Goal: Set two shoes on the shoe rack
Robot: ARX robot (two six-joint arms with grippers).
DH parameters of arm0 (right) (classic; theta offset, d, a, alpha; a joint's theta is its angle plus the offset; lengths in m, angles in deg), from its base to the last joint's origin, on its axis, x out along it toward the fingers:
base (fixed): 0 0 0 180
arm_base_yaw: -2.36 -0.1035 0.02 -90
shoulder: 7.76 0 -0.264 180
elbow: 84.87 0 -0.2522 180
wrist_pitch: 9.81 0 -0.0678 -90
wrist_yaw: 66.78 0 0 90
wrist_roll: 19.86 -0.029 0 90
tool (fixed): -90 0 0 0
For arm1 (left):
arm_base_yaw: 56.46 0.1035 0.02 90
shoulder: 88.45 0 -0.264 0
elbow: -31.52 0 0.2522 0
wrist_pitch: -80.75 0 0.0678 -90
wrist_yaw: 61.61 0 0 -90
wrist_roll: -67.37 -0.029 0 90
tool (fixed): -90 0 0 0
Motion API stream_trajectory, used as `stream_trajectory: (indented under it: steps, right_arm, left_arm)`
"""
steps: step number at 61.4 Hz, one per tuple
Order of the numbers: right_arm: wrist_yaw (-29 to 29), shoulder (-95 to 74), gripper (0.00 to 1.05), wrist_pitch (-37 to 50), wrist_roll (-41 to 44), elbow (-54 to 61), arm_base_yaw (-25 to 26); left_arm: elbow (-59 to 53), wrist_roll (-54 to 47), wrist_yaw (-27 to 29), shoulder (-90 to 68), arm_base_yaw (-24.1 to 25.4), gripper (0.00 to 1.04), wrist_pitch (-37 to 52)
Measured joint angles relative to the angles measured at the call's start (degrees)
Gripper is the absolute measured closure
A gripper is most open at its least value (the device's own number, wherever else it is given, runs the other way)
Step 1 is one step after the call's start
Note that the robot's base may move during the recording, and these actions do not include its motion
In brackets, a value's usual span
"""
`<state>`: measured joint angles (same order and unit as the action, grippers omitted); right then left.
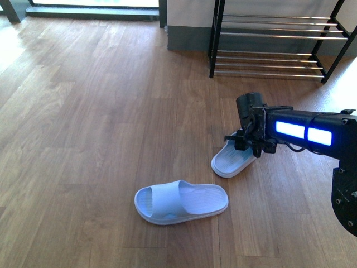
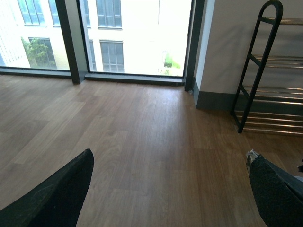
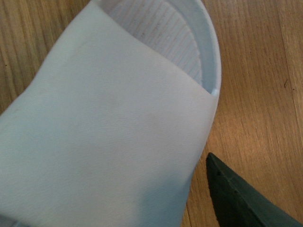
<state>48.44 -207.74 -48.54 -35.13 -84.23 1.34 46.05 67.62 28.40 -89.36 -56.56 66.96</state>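
Currently I count two pale blue slides on the wooden floor (image 1: pixel 83 111), neither of them on the rack. The nearer shoe (image 1: pixel 181 202) lies flat on its own, well apart from both arms. The second shoe (image 1: pixel 234 159) lies beyond it with the right gripper (image 1: pixel 248 142) low over its far end. On the right wrist camera that second shoe (image 3: pixel 109 132) fills most of the view. I see only one dark finger (image 3: pixel 236 198), standing off its edge with bare floor between, so the jaws look spread and are pinching nothing. The left gripper (image 2: pixel 165 198) has its two fingers (image 2: pixel 57 198) wide apart over bare floor. There is one shoe rack (image 1: pixel 273 36), against the far wall and well apart from both shoes. Several tiers of chrome bars show from the front, and no shoe is on them.
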Motion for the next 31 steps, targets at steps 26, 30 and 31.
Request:
stream_trajectory:
  steps: [26,30,31]
  right_arm:
    - [-3.65,20.20,1.03,23.93,2.29,36.98,1.40]
    - [-4.81,25.79,1.03,29.29,3.26,45.72,1.40]
    - [-4.92,26.73,1.03,30.14,3.32,47.19,1.42]
  left_arm:
    - [0.00,0.00,0.00,0.00,0.00,0.09,0.00]
    - [0.00,0.00,0.00,0.00,0.00,0.09,0.00]
    - [0.00,0.00,0.00,0.00,0.00,0.09,0.00]
